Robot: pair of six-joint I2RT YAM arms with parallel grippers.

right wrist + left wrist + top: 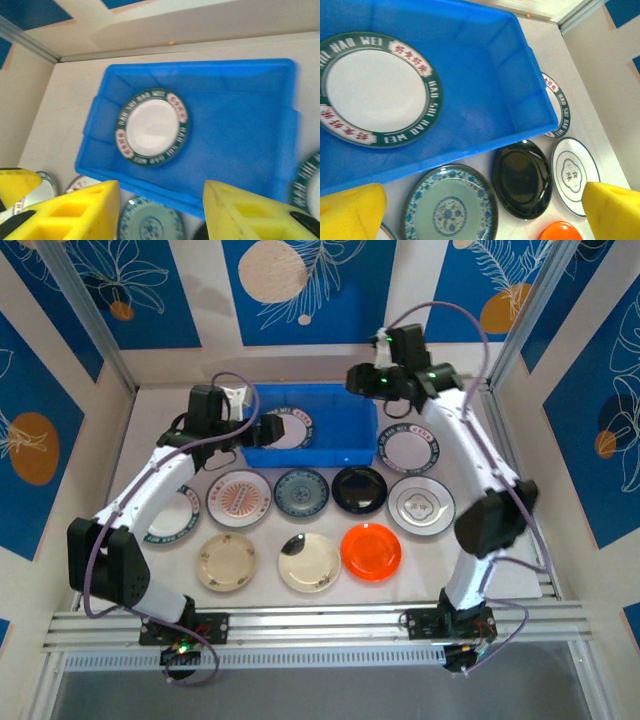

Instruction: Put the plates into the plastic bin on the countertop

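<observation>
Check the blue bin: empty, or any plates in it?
Not empty: one white plate with a dark green lettered rim lies flat on the floor of the bin; the rest is bare.

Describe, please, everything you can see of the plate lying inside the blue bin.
The plate is round, with a plain white centre and a dark green rim band carrying white letters and red-and-white panels of characters. It looks glossy, whole and clean. It lies flat, face up, on the floor of the blue bin, in its left half as seen from above, and nothing rests on it.
</observation>
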